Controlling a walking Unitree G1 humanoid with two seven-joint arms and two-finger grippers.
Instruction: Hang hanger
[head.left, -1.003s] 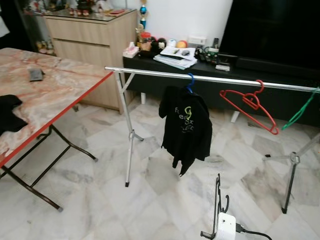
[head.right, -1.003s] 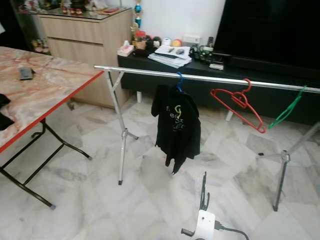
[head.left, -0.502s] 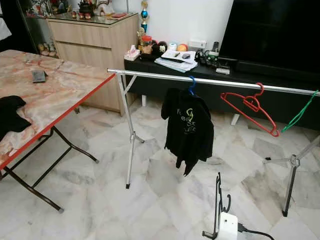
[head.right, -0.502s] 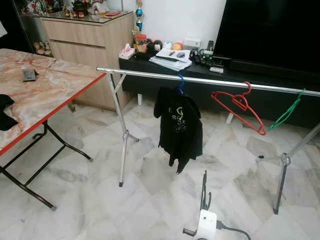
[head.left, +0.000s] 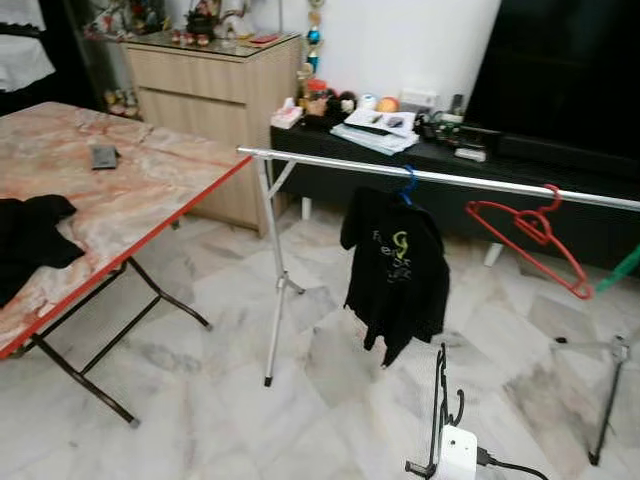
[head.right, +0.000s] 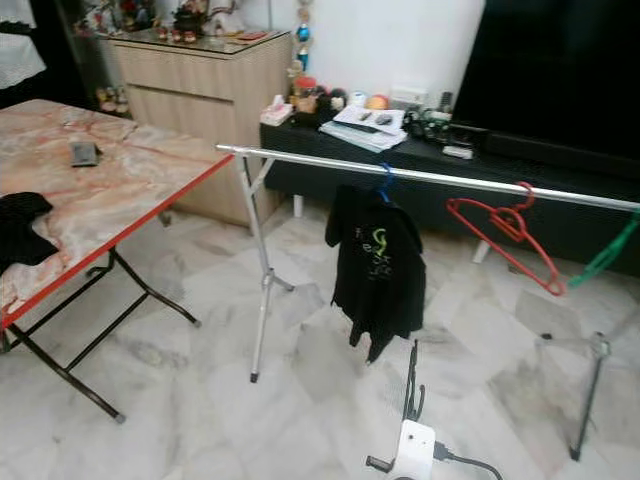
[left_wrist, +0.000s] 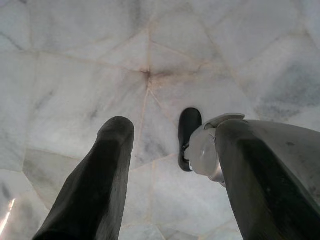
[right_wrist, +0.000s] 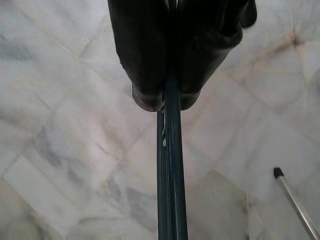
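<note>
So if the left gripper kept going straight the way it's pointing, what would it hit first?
Most likely the marble floor: the left gripper points down at bare tiles between its open fingers, though depth is hard to judge.

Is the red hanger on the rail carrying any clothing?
No, the red hanger hangs bare on the rail; the black shirt hangs from a blue hanger.

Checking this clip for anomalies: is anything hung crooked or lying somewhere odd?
The red hanger hangs steeply tilted on the rail, and the green hanger slants too. The black shirt hangs normally. Another black garment lies bunched on the table.
</note>
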